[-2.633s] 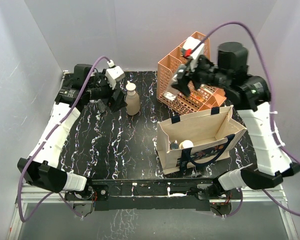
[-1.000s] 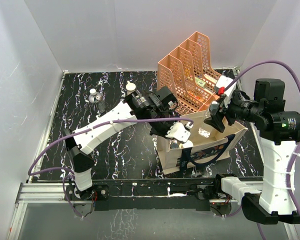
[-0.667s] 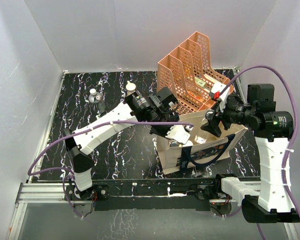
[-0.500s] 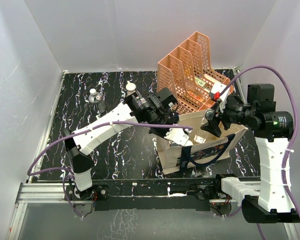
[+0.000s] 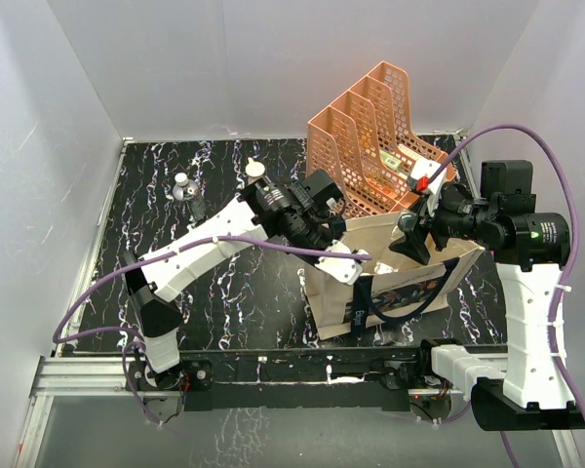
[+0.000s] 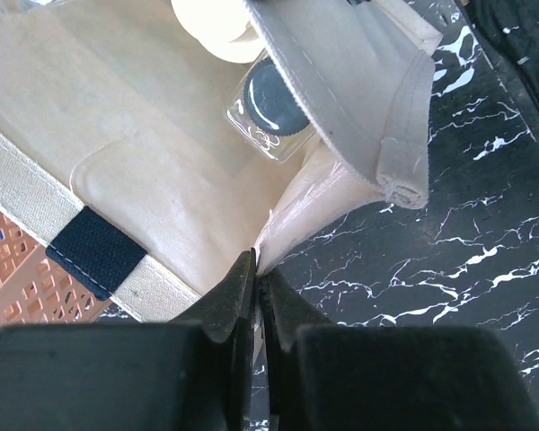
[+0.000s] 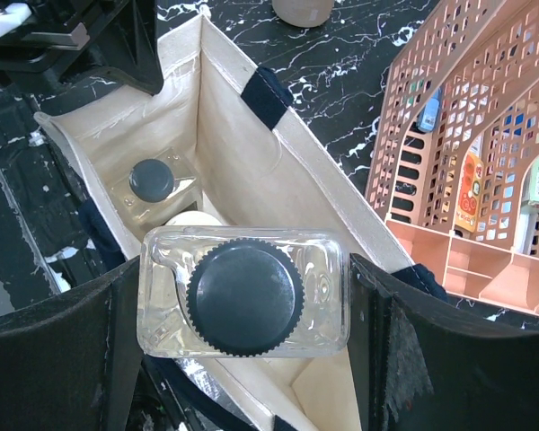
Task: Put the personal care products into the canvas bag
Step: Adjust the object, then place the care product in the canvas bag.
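The canvas bag [image 5: 402, 285] stands open at the front right of the table. My left gripper [image 6: 259, 269] is shut on the bag's near-left rim, pinching the fabric [image 6: 162, 162]. Inside the bag lie a square clear glass bottle [image 6: 271, 103] with a dark cap and a cream bottle [image 6: 214, 22]. My right gripper [image 7: 244, 294] hangs over the bag's mouth, holding a second clear glass bottle [image 7: 244, 292], cap up. A silver bottle [image 5: 183, 187] and a tan bottle [image 5: 256, 174] stand at the back left.
A peach mesh file organizer [image 5: 370, 146] stands right behind the bag, close to my right gripper [image 5: 410, 240]. My left arm [image 5: 224, 239] stretches across the table's middle toward the bag. White walls close in the left, back and right sides.
My right gripper carried the glass bottle right and toward the front, over the bag's mouth. The left gripper has moved right and toward the front and closed on the rim.
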